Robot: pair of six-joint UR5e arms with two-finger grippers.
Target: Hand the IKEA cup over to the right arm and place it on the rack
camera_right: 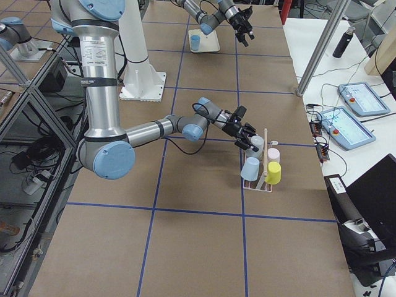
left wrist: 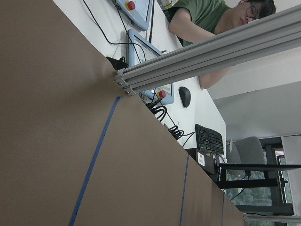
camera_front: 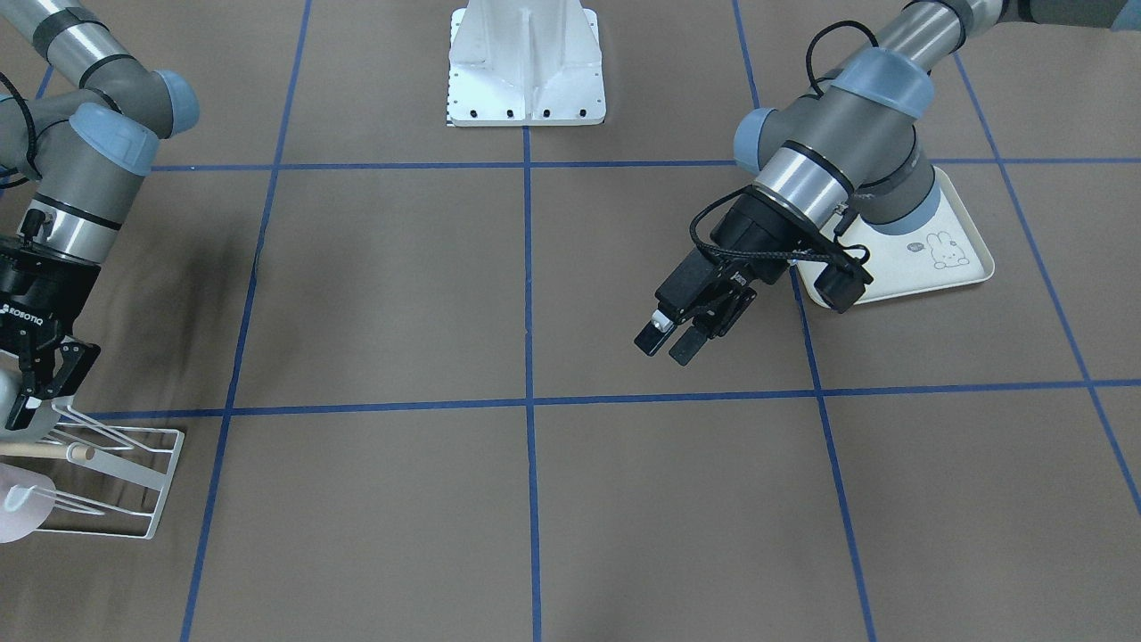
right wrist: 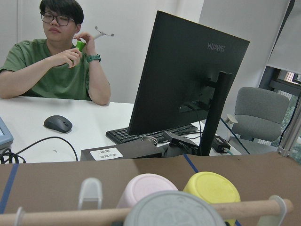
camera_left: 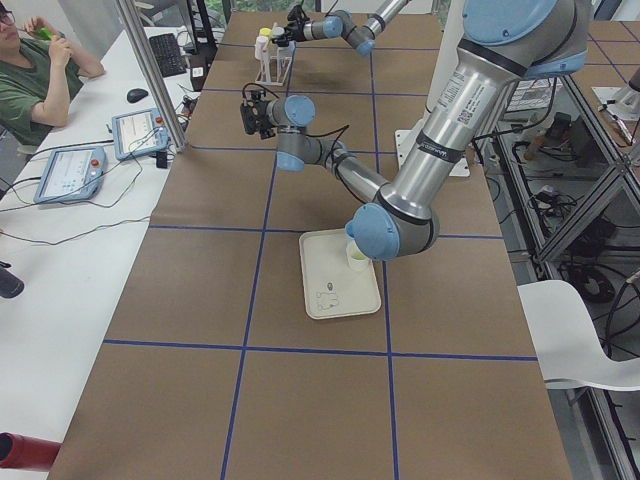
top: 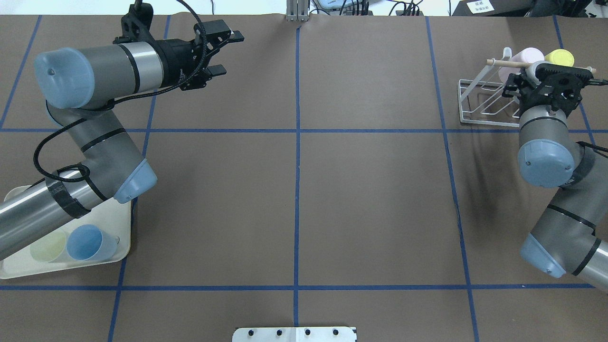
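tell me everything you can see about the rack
The rack is a low white wire frame with upturned prongs and a light wooden dowel through its top. It stands upright on the brown table, near its far right corner. A pink cup, a yellow cup and a pale blue cup rest on it. The right gripper hangs over it with a grey cup.

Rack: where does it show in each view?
Front-facing: rack in lower left corner.
Overhead: rack at upper right.
Exterior left: rack far, top, small.
Exterior right: rack right of centre.
Left wrist: not in view.
Right wrist: rack along bottom edge.
Shared landmark: wooden dowel.
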